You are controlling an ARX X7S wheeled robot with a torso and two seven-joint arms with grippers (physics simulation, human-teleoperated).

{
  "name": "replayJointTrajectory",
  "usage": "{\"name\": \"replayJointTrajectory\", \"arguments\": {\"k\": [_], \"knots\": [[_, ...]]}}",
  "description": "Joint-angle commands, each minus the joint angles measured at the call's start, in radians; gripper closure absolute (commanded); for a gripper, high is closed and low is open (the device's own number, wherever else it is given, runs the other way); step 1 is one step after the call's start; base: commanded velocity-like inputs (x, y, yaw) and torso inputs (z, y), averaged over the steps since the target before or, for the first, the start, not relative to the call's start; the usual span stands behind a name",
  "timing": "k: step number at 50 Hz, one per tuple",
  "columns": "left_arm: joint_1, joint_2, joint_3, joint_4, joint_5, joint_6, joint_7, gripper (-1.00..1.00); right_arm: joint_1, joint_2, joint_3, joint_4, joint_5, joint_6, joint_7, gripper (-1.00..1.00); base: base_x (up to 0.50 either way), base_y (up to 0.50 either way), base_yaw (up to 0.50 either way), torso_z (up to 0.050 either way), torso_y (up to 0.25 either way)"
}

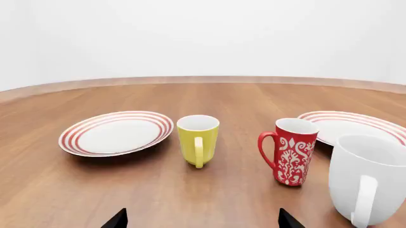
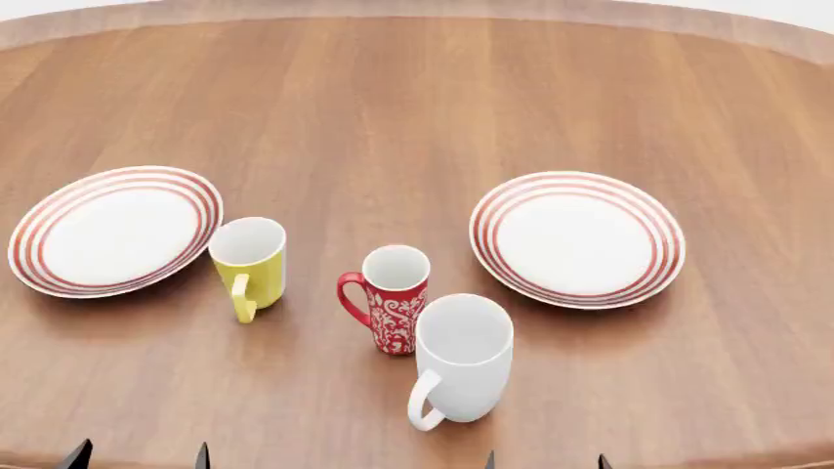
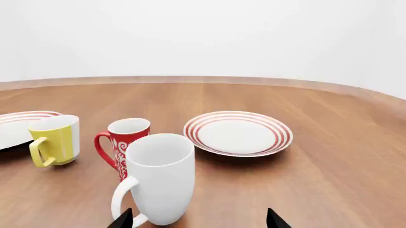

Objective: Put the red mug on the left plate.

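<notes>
The red mug [image 2: 395, 305] with white scroll pattern stands upright on the wooden table, between the yellow mug and the white mug; it also shows in the left wrist view [image 1: 293, 151] and the right wrist view [image 3: 125, 145]. The left plate [image 2: 115, 231], white with red rings, lies at the table's left [image 1: 117, 133]. My left gripper [image 2: 137, 455] is open at the near edge, its fingertips [image 1: 117, 220] far apart, well short of the mugs. My right gripper [image 2: 545, 460] is open too, its fingertips [image 3: 275, 220] spread, just in front of the white mug.
A yellow mug [image 2: 249, 264] stands beside the left plate. A larger white mug [image 2: 459, 358] sits just in front of the red mug, nearest me. A second ringed plate [image 2: 577, 237] lies at the right. The round table's far edge [image 2: 417, 12] curves behind.
</notes>
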Motion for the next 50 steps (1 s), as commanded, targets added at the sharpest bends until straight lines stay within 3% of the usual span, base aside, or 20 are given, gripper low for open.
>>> {"name": "replayJointTrajectory", "arguments": {"k": [1,25,50], "knots": [[0.000,-0.016,0.018,-0.001,-0.015,0.001,-0.018,-1.00,0.003,0.014,-0.021,0.006,0.013,-0.006,0.024,-1.00,0.00,0.00,0.00,0.000,0.000],[-0.004,-0.068,0.079,-0.001,-0.070,0.000,-0.076,-1.00,0.003,0.068,-0.099,0.016,0.030,-0.012,0.098,-1.00,0.03,0.08,0.00,0.000,0.000],[-0.002,-0.097,0.114,0.000,-0.097,0.009,-0.108,-1.00,0.004,0.097,-0.135,0.015,0.055,-0.023,0.131,-1.00,0.22,0.22,0.00,0.000,0.000]]}}
